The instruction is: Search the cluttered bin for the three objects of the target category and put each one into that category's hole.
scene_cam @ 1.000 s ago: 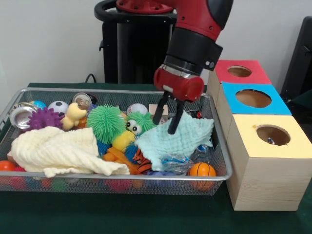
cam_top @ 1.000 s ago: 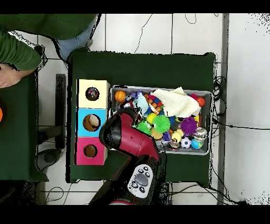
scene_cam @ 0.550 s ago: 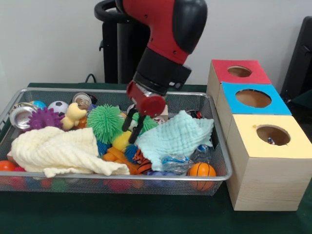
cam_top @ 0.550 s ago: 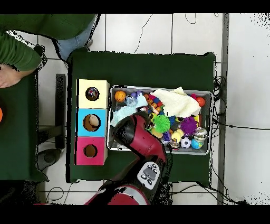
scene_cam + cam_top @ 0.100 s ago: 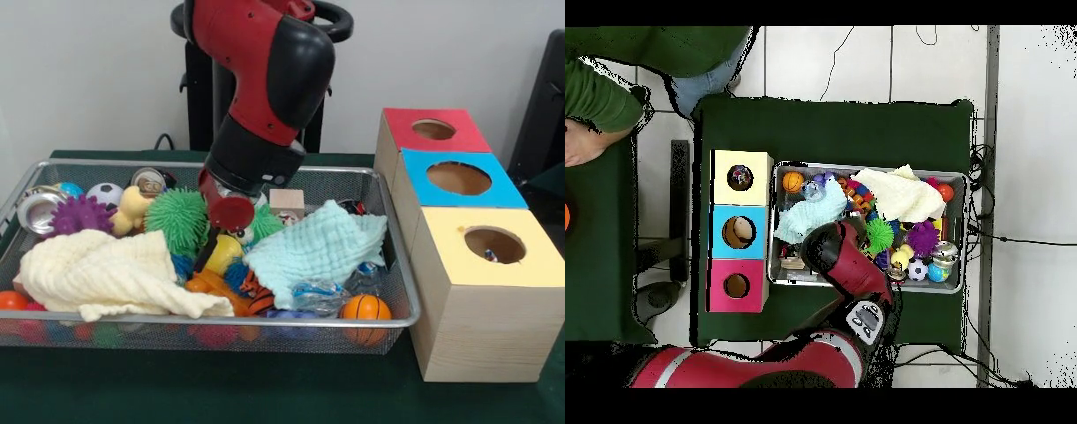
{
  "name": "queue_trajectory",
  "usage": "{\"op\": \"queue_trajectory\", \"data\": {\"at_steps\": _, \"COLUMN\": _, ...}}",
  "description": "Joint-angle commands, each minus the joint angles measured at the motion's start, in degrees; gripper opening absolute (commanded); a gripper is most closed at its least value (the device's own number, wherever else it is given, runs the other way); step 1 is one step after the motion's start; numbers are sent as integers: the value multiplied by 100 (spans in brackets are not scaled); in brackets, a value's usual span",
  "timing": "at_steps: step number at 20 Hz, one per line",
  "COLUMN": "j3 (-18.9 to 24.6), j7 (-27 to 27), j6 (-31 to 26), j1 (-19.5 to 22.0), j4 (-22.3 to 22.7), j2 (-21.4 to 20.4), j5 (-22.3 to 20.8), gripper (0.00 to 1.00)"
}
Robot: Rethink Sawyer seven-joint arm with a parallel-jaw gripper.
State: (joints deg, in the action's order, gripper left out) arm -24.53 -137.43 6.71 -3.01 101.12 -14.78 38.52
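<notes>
Front view, near edge of the wire bin (image 5: 393,323): an orange mini basketball (image 5: 365,308) sat at lower right against the mesh, a crinkled clear wrapper (image 5: 320,294) just left of it. A cream cloth (image 5: 104,274) lay heaped across the lower left; a pale mint cloth (image 5: 320,247) was draped right of centre, partly over a tiger-striped toy (image 5: 257,294).

Mid bin: the pincer (image 5: 210,251) was down among the toys left of frame centre, beside a yellow ball (image 5: 225,253) and a green spiky ball (image 5: 182,219). Only one dark finger showed clearly; I could not tell whether it was apart or together.

Farther back: purple spiky ball (image 5: 80,215), yellow duck (image 5: 134,208), crushed cans (image 5: 37,210), a soccer ball (image 5: 106,193), a wooden block (image 5: 287,202).

Right of the bin on the green worktop (image 5: 221,389): three wooden boxes in a row, yellow-topped (image 5: 490,252) nearest, with something small in its hole, then blue (image 5: 457,178), then red (image 5: 433,130).

Overhead, upper left: a person's green sleeve (image 5: 600,97).
</notes>
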Motion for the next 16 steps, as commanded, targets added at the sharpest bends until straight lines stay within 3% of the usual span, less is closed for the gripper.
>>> {"op": "queue_trajectory", "data": {"at_steps": 1, "j3": 446, "j7": -1179, "j6": 130, "j1": 77, "j4": -103, "j2": 369, "j5": 350, "gripper": 100}}
{"op": "queue_trajectory", "data": {"at_steps": 4, "j3": 201, "j7": -1085, "j6": -207, "j1": -189, "j4": -141, "j2": 414, "j5": 580, "gripper": 100}}
{"op": "queue_trajectory", "data": {"at_steps": 8, "j3": -679, "j7": -1152, "j6": -1498, "j1": -931, "j4": -250, "j2": 398, "j5": 872, "gripper": 100}}
{"op": "queue_trajectory", "data": {"at_steps": 11, "j3": -1718, "j7": -1680, "j6": -3258, "j1": -1580, "j4": -603, "j2": 361, "j5": 605, "gripper": 100}}
{"op": "queue_trajectory", "data": {"at_steps": 13, "j3": -2052, "j7": -1898, "j6": -3971, "j1": -1751, "j4": -791, "j2": 269, "j5": 374, "gripper": 100}}
{"op": "queue_trajectory", "data": {"at_steps": 16, "j3": -2222, "j7": -1998, "j6": -4396, "j1": -1859, "j4": -873, "j2": 154, "j5": 247, "gripper": 100}}
